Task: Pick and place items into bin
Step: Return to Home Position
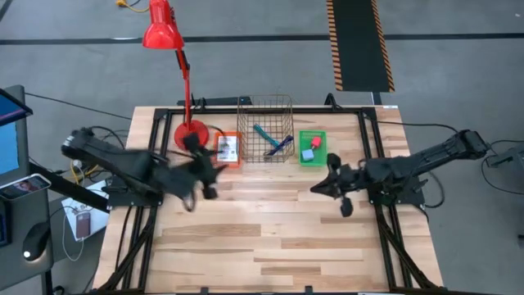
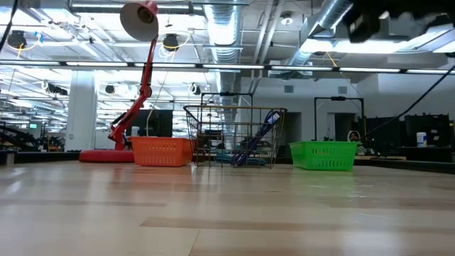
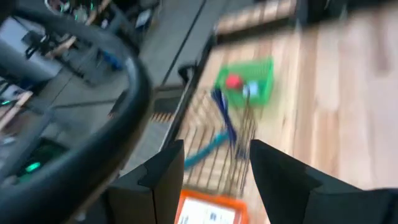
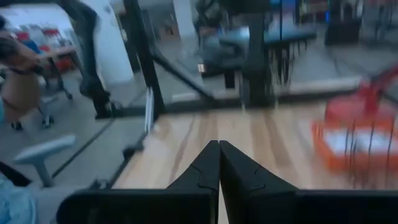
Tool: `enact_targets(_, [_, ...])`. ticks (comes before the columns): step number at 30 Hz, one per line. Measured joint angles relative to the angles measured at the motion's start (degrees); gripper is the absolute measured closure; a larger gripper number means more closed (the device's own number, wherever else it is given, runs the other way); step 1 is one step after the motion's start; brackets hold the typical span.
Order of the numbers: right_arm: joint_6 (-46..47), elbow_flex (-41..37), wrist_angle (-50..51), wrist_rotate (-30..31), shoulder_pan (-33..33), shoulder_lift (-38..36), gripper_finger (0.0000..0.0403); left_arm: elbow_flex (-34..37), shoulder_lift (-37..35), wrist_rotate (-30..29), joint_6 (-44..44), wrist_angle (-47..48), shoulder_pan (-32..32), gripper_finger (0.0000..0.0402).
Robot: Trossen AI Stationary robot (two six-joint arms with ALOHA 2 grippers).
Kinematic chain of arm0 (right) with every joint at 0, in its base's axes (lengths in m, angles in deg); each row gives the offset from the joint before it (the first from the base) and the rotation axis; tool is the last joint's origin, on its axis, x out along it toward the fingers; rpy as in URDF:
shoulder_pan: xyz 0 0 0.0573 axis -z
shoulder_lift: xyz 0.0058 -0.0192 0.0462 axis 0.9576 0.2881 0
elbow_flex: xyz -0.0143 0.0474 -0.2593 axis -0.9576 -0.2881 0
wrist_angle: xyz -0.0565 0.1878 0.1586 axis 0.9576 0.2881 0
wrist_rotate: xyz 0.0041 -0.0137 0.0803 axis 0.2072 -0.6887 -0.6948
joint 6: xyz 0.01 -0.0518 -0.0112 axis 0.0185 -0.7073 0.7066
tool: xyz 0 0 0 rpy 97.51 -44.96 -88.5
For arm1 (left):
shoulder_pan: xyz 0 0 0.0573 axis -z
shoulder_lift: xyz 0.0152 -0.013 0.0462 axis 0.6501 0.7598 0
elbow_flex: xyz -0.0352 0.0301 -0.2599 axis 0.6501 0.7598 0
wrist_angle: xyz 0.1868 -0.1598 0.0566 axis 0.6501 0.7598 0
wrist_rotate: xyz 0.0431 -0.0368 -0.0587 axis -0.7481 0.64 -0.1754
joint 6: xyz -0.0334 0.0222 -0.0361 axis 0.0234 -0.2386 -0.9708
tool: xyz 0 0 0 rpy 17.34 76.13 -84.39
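The items lie in three bins at the table's far edge. White printed cards (image 1: pixel 228 148) sit in an orange basket (image 1: pixel 238 161). A blue pen (image 1: pixel 280 146) and a teal pen (image 1: pixel 264 133) lean inside a wire basket (image 1: pixel 266 106). A pink-red block (image 1: pixel 316 142) and a blue-grey block (image 1: pixel 308 154) rest in a green basket (image 1: pixel 312 134). My left gripper (image 1: pixel 214 170) (image 3: pixel 216 149) is open and empty, just near of the orange basket. My right gripper (image 1: pixel 318 188) (image 4: pixel 219 144) is shut and empty, near of the green basket.
A red desk lamp (image 1: pixel 190 131) stands on its round base left of the orange basket, its head (image 1: pixel 160 29) reaching beyond the far edge. A black frame rail (image 1: pixel 270 110) runs behind the baskets. Bare wood (image 1: pixel 270 238) lies toward the table's near edge.
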Motion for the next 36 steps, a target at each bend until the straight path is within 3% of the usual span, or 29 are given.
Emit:
enact_targets(6, [-4.5,2.2,9.5,-1.1,2.5,-10.5,0.0403,6.4,-15.2,11.3,3.6,-6.3,-1.9,0.0226])
enact_targets(10, [-4.3,2.3,22.3,-1.1,5.7,-18.0,0.0403,17.8,-24.5,17.7,5.2,-17.2,-3.4,0.0226])
enact_targets(15, [-2.2,2.3,34.0,-1.1,7.8,-25.2,0.0403,32.3,-32.5,19.0,5.4,-27.9,-3.8,0.0226])
enact_targets(25, [-3.1,2.3,40.3,-1.3,6.9,-30.9,0.0403,53.3,-38.7,19.3,3.2,-47.0,-3.8,0.0226])
enact_targets(36, [-3.7,2.2,41.4,-1.2,6.9,-34.5,0.0403,68.2,-39.7,19.3,-0.4,-64.4,-3.8,0.0226])
